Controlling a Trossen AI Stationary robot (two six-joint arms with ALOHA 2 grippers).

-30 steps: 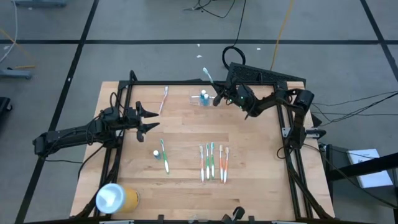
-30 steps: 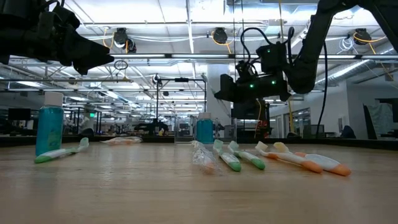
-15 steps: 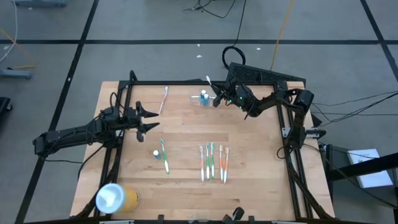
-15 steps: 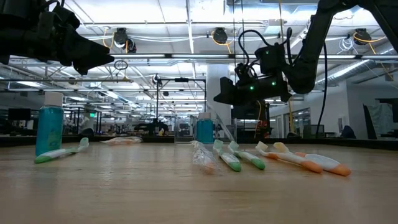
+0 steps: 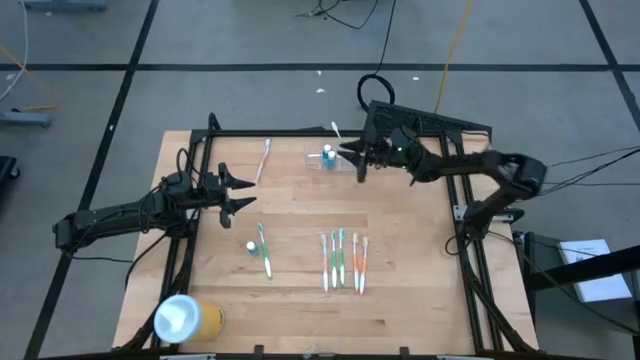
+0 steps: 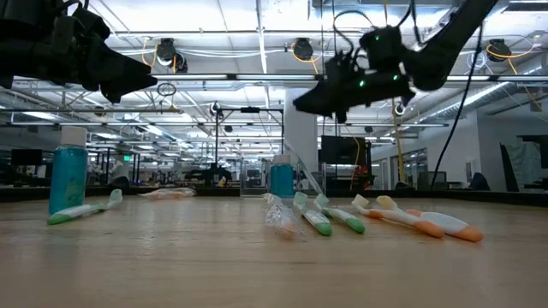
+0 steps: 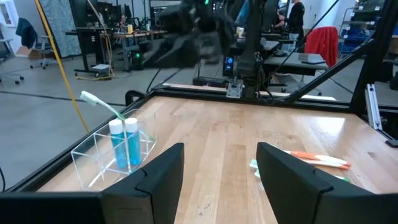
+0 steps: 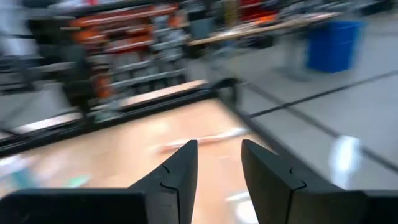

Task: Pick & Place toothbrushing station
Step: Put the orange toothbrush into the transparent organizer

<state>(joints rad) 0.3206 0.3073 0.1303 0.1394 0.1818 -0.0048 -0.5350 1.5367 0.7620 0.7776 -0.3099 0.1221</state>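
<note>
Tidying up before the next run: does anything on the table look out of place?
Yes. A yellow cylinder stands upright at the table's near-left corner, far from the clear holder and toothbrushes. One pink toothbrush also lies alone near the far edge.

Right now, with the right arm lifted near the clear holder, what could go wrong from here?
The toothbrush leans loosely out of the see-through holder over the table's far edge; a nudge could tip it out.

The right gripper, open and empty, hangs close beside the holder and could clip it or the blue bottle in it.

Several toothbrushes remain, so the leaning one may block later insertions.
</note>
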